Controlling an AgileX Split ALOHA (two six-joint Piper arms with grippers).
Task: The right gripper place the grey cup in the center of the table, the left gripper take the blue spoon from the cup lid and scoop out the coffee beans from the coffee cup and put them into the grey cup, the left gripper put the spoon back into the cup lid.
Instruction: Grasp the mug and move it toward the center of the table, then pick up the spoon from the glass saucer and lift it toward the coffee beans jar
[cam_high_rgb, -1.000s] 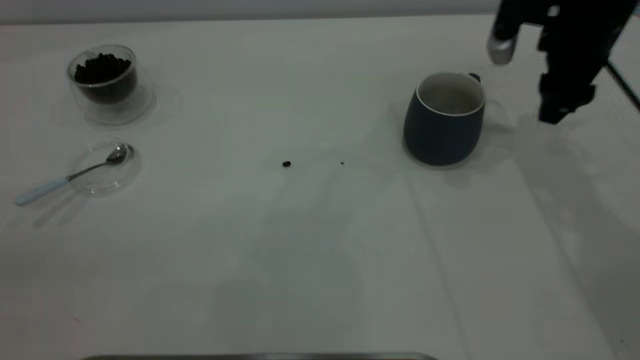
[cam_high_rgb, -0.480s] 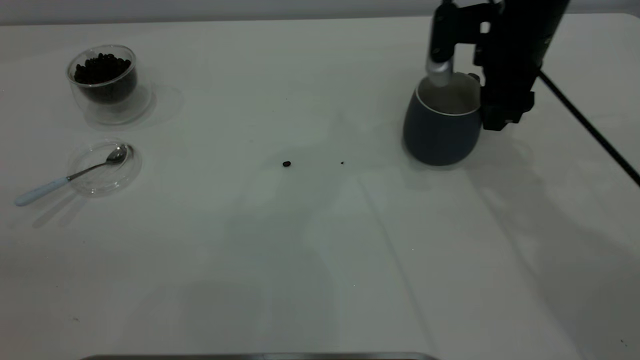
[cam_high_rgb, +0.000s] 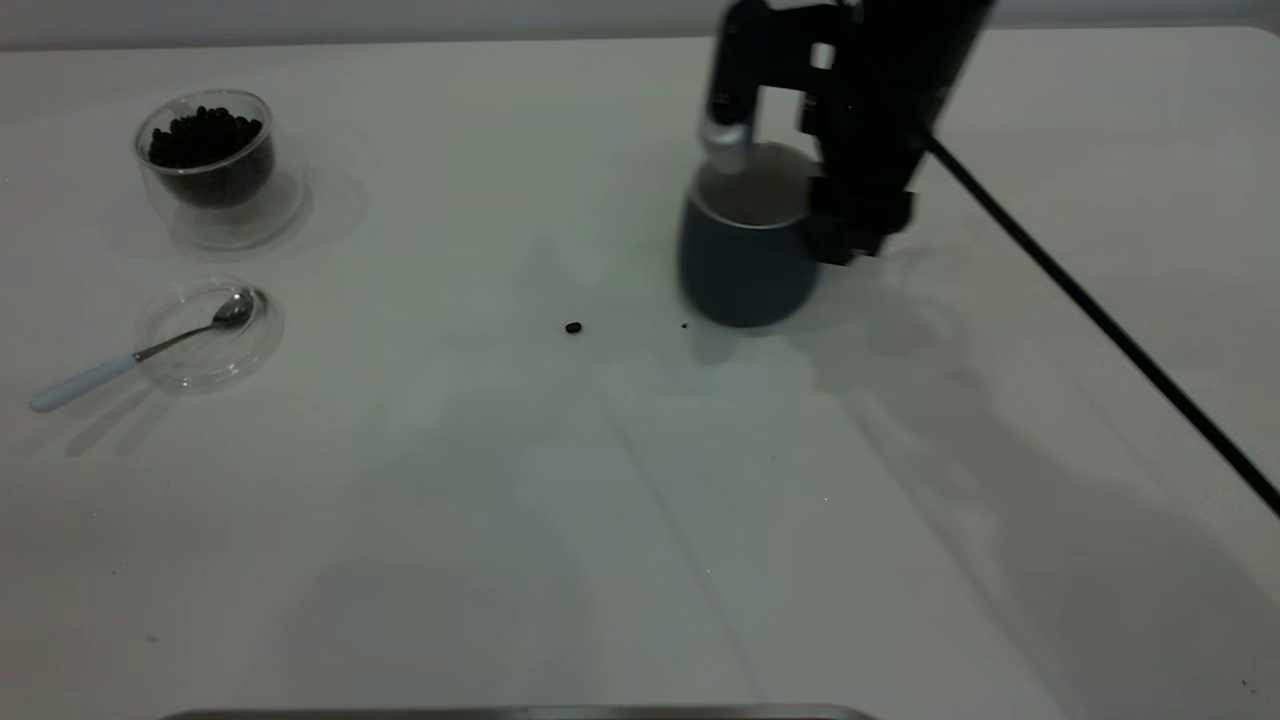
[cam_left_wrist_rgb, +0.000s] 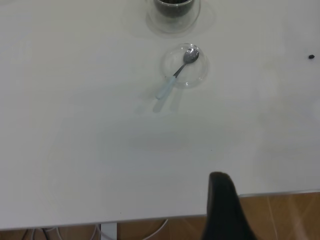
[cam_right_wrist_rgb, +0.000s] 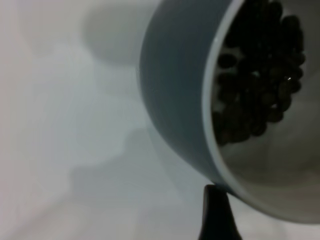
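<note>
My right gripper is part open at the right side of the grey cup, which stands right of the table's middle. In the right wrist view the grey cup holds dark coffee beans, with one black finger against its rim. The coffee cup with beans stands at the far left. In front of it the blue spoon lies with its bowl in the cup lid. The left wrist view shows the spoon, the lid and one black finger over the table edge.
A stray bean lies left of the grey cup, with a dark speck close to its base. The right arm's black cable runs diagonally across the right side of the white table.
My right gripper came across to the grey cup's right side, stayed part open and has moved it left toward the table's middle. The spoon, lid and coffee cup have not moved.
</note>
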